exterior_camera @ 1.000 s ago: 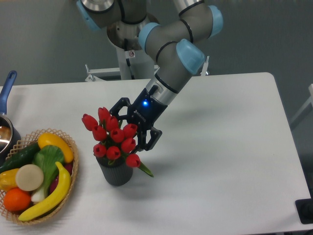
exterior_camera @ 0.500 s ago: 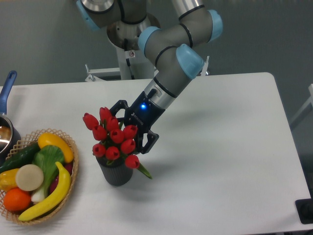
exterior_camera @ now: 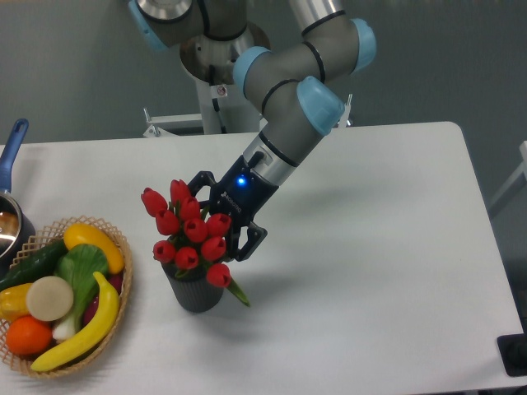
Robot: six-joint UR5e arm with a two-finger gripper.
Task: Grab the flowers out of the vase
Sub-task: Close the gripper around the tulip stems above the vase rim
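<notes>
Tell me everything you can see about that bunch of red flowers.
The flowers are about ten closed red tulip buds on green stems, one leaf poking out low on the right. They stand in a short dark ribbed vase on the white table, leaning slightly. The black claw is right behind the buds.

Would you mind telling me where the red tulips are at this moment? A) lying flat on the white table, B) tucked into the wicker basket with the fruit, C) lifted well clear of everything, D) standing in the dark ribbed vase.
D: the flowers rise from the vase on the table, with the gripper right behind the buds, and the basket sits apart at the left.
</notes>
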